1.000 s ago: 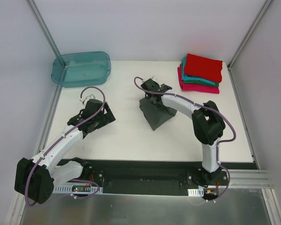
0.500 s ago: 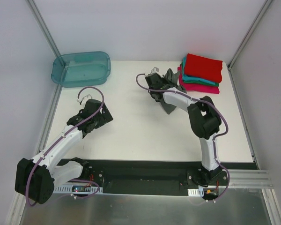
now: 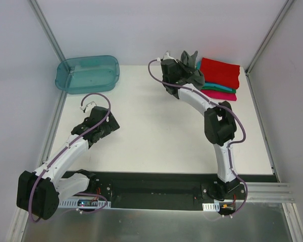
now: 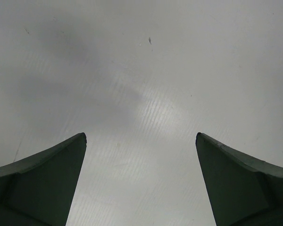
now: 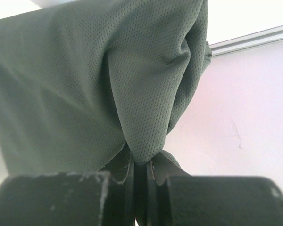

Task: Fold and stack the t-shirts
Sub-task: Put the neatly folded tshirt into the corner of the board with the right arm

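My right gripper (image 3: 184,68) is shut on a dark grey t-shirt (image 3: 191,66), bunched and lifted off the table just left of the folded stack. In the right wrist view the grey cloth (image 5: 108,84) fills the left and middle of the frame and is pinched between the closed fingers (image 5: 142,172). The stack at the back right has a red t-shirt (image 3: 220,72) on top, a teal one (image 3: 214,86) under it and a magenta-pink one (image 3: 222,95) at the bottom. My left gripper (image 3: 107,122) hovers open over bare table at the left; its wrist view shows two spread fingertips (image 4: 68,155) with nothing between them.
A translucent teal plastic tub (image 3: 87,74) stands at the back left corner. White walls with metal corner posts (image 3: 265,38) enclose the table (image 3: 151,136). The arm bases sit along the dark near edge (image 3: 151,189).
The right arm has lifted the grey t-shirt from the table's middle and carried it back and right, up beside the stack. The left arm has barely shifted.
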{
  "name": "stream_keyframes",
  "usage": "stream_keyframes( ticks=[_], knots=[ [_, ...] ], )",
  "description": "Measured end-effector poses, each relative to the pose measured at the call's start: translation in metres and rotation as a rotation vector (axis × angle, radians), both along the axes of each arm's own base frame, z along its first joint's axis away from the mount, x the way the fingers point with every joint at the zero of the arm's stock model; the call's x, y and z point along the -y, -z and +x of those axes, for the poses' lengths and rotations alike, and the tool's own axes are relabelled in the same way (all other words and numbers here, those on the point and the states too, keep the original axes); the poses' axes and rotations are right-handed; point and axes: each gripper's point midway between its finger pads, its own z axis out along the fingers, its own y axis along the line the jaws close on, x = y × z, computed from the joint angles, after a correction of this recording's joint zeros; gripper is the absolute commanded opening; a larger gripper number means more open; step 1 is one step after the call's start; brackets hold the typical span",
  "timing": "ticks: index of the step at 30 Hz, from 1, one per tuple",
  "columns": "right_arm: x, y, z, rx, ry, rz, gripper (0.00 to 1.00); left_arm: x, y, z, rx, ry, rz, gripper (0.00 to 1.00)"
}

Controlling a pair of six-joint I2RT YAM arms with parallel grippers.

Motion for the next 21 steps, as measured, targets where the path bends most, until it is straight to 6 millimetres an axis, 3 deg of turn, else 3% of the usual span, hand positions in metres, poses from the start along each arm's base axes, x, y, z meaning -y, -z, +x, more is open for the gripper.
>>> stream_keyframes(
  ticks=[6, 13, 21],
  knots=[
    [0.004, -0.027, 0.023, 0.076, 0.068, -0.015, 0.01, -0.005, -0.002, -0.001, 0.006, -0.017, 0.007, 0.99],
    [0.023, -0.046, 0.047, 0.147, 0.159, -0.007, 0.01, -0.008, -0.002, -0.003, 0.003, -0.023, 0.013, 0.99],
    [0.038, -0.062, 0.055, 0.224, 0.229, 0.028, 0.01, -0.011, -0.001, -0.003, -0.001, -0.036, 0.014, 0.99]
  ],
)
